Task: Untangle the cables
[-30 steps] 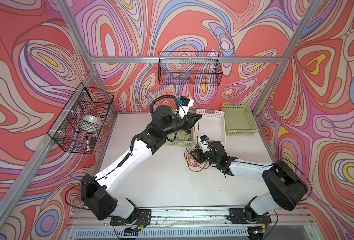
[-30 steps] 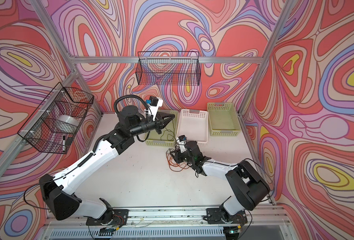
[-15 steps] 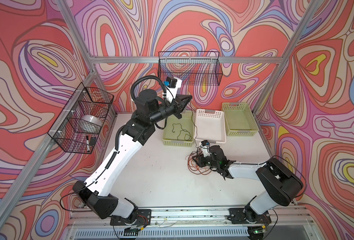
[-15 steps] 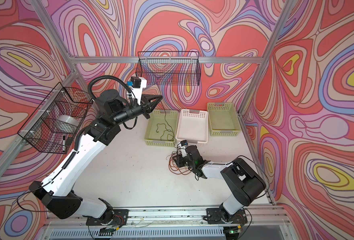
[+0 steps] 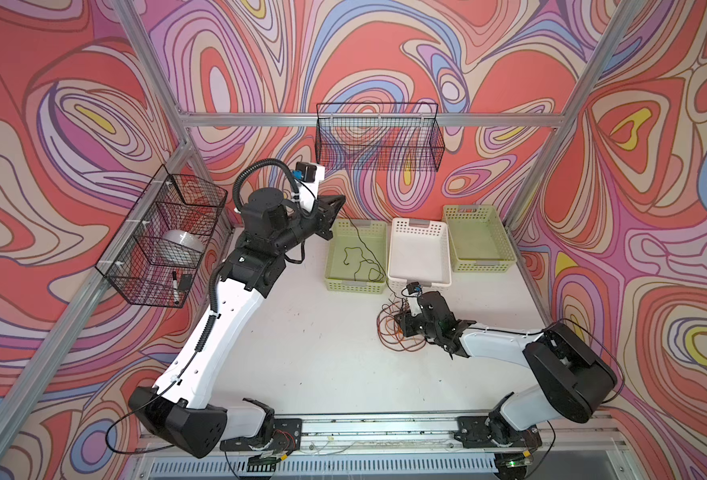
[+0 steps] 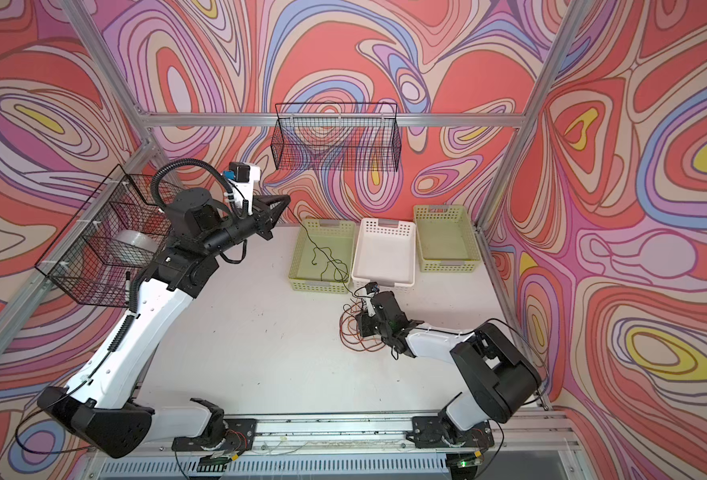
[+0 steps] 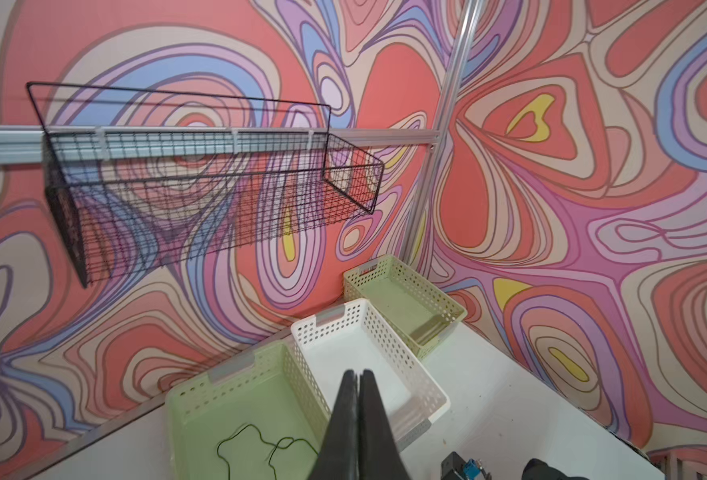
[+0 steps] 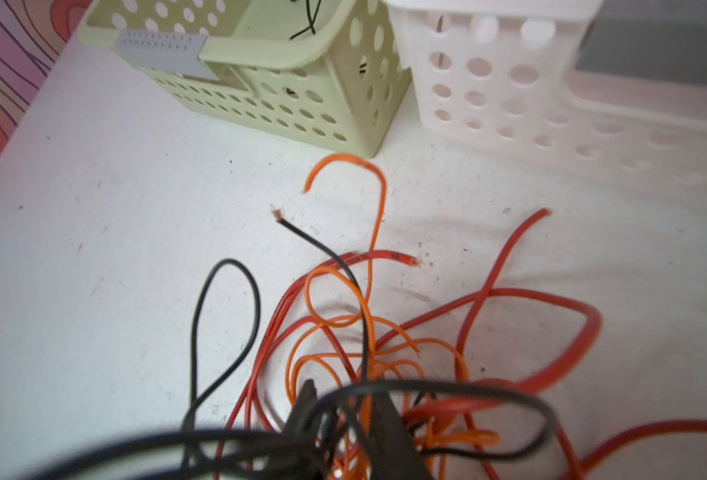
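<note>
Cables (image 5: 390, 337) lie tangled in orange, red and black loops on the white table (image 5: 310, 345), just before the white basket (image 5: 420, 282). The right gripper (image 5: 405, 328) is sunk among them, its jaws too blurred to judge. One thin dark cable (image 7: 252, 426) runs from the clenched left gripper (image 7: 358, 374) over the green basket (image 5: 354, 286) to the tangle.

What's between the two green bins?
A white bin, apparently empty; both top views show it.
</note>
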{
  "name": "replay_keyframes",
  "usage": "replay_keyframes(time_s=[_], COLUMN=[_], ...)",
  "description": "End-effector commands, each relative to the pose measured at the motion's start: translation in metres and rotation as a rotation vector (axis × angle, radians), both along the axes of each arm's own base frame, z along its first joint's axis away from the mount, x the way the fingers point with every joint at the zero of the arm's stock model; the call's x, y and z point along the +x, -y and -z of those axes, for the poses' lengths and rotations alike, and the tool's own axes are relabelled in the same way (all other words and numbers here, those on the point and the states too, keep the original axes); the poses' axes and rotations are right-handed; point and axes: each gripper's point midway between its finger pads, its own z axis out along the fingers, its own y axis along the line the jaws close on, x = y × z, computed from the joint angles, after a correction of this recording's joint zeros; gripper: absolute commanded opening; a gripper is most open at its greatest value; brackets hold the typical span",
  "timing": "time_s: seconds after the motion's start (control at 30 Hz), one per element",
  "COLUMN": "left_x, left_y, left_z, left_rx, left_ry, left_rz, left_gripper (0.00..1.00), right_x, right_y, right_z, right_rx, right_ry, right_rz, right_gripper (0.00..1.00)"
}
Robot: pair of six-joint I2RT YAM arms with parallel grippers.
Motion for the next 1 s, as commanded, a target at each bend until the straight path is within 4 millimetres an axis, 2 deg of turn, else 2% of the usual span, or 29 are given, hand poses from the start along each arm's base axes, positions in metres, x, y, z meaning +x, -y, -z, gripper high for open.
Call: replay_keyframes(time_s=[0.0,0.13,0.33,0.53,0.57,0.63,0.7,0.73,0.87,0.97], left_x=[0.005,0.013,0.010,0.007,0.006,0.003,0.001,0.001,-0.002,-0.005], left_y=[-0.025,-0.046,-0.046,-0.058,-0.057,-0.056,-0.057,-0.058,-0.061,-0.060], left_z=[0.030,0.085,0.166,0.223,0.230,0.242,0.252,0.254,0.254,0.254], left_rx=[-0.013,-0.069,-0.117,-0.171,-0.163,-0.139,-0.110,-0.096,-0.030,0.029], left_ry=[-0.079,-0.180,-0.274,-0.344,-0.348,-0.356,-0.359,-0.355,-0.315,-0.304], left_rz=[-0.073,-0.108,-0.084,-0.119,-0.109,-0.095,-0.096,-0.101,-0.105,-0.093], left_gripper=[0.00,0.00,0.00,0.00,0.09,0.35,0.57,0.64,0.82,0.86], right_x=[0.004,0.007,0.013,0.014,0.014,0.016,0.018,0.018,0.020,0.022], right_y=[0.005,0.003,0.003,0.011,0.011,0.011,0.012,0.013,0.012,0.010], right_z=[-0.011,-0.021,-0.029,-0.027,-0.028,-0.031,-0.034,-0.034,-0.041,-0.046], right_rx=[-0.055,-0.095,-0.165,-0.232,-0.239,-0.255,-0.282,-0.293,-0.316,-0.316], right_ry=[0.026,0.042,0.040,0.027,0.028,0.033,0.043,0.044,0.060,0.068], right_rz=[0.003,-0.029,-0.060,-0.058,-0.063,-0.074,-0.082,-0.087,-0.113,-0.123], right_gripper=[0.14,0.08,0.02,0.00,0.00,0.00,0.00,0.00,0.00,0.00])
